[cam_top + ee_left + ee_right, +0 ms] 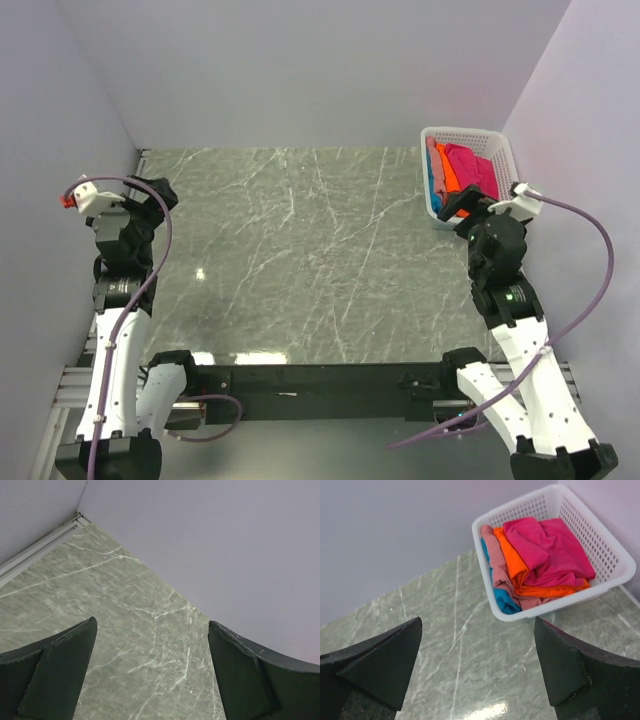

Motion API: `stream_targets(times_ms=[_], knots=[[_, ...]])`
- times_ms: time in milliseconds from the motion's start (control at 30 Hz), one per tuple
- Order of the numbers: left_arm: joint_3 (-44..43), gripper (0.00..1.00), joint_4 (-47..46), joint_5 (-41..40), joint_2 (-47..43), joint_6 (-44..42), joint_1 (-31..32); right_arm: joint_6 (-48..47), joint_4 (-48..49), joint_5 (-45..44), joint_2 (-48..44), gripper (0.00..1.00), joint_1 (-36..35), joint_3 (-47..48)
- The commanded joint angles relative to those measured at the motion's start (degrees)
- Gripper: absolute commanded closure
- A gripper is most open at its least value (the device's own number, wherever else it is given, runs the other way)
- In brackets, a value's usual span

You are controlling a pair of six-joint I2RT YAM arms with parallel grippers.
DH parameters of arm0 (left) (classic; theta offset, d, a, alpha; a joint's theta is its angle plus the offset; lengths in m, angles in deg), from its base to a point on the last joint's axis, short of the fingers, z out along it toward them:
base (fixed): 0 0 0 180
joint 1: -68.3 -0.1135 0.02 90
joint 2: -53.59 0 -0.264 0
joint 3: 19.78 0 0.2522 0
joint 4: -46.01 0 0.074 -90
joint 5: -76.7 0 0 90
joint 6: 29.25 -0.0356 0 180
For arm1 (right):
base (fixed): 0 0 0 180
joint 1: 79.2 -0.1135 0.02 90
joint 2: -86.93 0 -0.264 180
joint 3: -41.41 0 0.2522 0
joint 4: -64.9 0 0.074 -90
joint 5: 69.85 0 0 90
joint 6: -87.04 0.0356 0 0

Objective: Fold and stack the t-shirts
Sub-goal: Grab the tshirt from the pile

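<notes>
T-shirts [540, 555] heaped in white lattice basket [602, 537] at far right corner of marble table [300, 250].
Lay crumpled together: crimson-pink shirt [555, 550] on top, bright orange shirt [512, 560] beneath, blue-teal shirt [504, 600] lowest. Right gripper [477, 622]: hung near the basket, fingers spread wide, held nothing. Left gripper [152, 625]: likewise parted and empty, over the table's far left.

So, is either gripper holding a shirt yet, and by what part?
Nothing held: left gripper and right gripper are both open and empty; the shirts lie in the basket.
</notes>
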Motion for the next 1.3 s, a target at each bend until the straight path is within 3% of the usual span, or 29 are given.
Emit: stream_targets(times_ms=[0,100,167,233,267,433,533,733,900,1167,1267], knots=[[-0.74,0.0,-1.56,1.2,1.16,0.28,-0.15,-0.49,0.51,-0.16,1.38,0.01,0.26,1.21],[-1.71,0.01,-0.68,1.99,2.75,0.37,-0.15,-2.25,2.09,3.53,2.79,0.01,0.26,2.18],[-2.24,0.0,0.02,2.52,3.89,0.37,-0.07,-1.9,0.52,1.43,4.89,0.01,0.79,4.98],[-2.41,0.01,0.11,2.69,4.68,0.46,-0.07,-1.28,-2.46,2.21,10.42,0.0,2.97,8.22],[-2.33,0.01,0.02,2.78,4.86,0.46,-0.07,-0.93,-5.96,7.0,12.88,0.0,4.55,12.16],[-2.33,0.01,-0.07,2.96,5.73,0.28,-0.07,3.38,-9.16,21.8,30.19,0.01,22.04,23.16],[-2.33,0.0,0.02,2.96,6.35,0.02,-0.15,2.68,-8.8,22.96,39.25,0.03,26.0,29.74],[-2.76,0.0,0.64,1.82,6.79,-0.33,-0.07,-1.37,-12.49,23.59,56.04,0.1,27.24,44.95],[-2.85,0.01,0.64,1.29,7.14,-0.42,-0.06,0.74,-17.07,21.82,67.98,0.21,27.42,51.92],[-3.56,0.0,1.34,0.5,7.76,-0.33,0.02,5.48,-13.03,27.35,75.04,0.35,27.42,48.59],[-3.47,0.01,1.25,0.32,7.76,-0.07,-0.06,5.75,-10.92,27.7,75.22,0.63,27.42,47.79]])
